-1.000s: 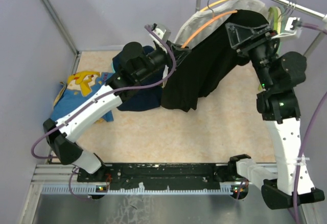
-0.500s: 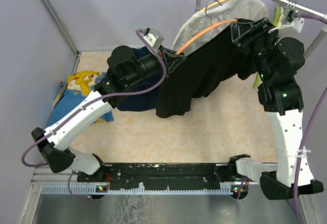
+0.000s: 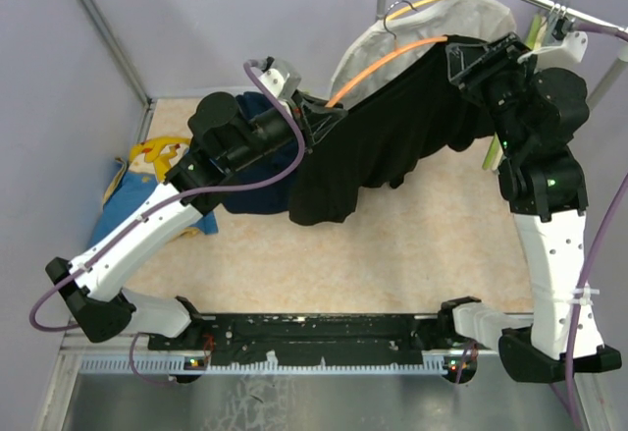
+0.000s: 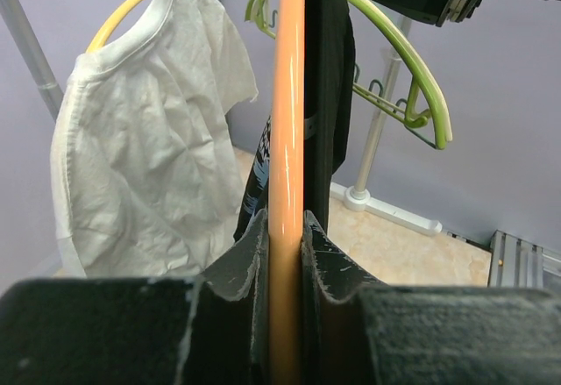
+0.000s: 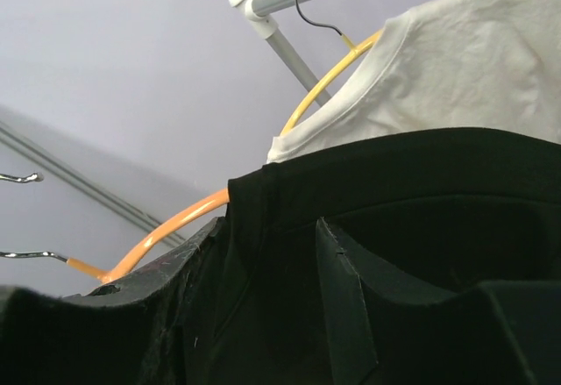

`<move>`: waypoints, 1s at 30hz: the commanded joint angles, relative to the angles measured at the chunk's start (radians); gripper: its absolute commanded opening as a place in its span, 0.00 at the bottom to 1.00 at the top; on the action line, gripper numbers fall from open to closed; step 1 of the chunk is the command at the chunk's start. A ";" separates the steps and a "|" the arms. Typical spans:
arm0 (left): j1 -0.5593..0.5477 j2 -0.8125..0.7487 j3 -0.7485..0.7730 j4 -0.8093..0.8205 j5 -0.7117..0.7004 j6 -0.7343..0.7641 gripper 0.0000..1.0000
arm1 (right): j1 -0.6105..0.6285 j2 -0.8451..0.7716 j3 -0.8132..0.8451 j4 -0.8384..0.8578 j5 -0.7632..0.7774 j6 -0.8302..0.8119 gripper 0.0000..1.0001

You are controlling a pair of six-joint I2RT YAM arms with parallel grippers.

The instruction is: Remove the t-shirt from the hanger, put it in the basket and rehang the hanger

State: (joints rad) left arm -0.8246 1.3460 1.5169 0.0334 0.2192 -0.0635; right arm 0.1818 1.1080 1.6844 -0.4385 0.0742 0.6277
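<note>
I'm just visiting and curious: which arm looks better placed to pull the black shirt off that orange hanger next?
Probably right. The right tool is open to grip the black t-shirt at its collar and can draw it away, while the left tool clamps the orange hanger, steadying it.

White shirt (image 4: 149, 139), green hanger (image 4: 412, 69), blue garment (image 3: 137, 190)
</note>
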 commanded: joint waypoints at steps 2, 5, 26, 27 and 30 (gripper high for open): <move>-0.006 -0.025 0.016 0.090 0.011 -0.009 0.00 | -0.001 0.024 0.065 0.012 -0.028 -0.006 0.45; -0.009 -0.028 0.008 0.098 0.007 -0.008 0.00 | -0.002 0.056 0.093 -0.024 -0.039 0.000 0.45; -0.023 0.009 -0.008 0.111 0.042 0.065 0.00 | -0.001 0.121 0.087 -0.079 -0.035 0.026 0.22; -0.024 0.008 -0.008 0.111 0.042 0.069 0.00 | -0.002 0.120 0.086 -0.079 -0.034 0.026 0.17; -0.023 0.017 0.010 0.088 0.049 0.077 0.00 | -0.002 0.118 0.086 -0.073 -0.034 0.026 0.01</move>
State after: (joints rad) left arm -0.8356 1.3724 1.4994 0.0216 0.2222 -0.0063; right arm 0.1818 1.2324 1.7370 -0.5400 0.0341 0.6559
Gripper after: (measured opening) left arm 0.185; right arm 0.078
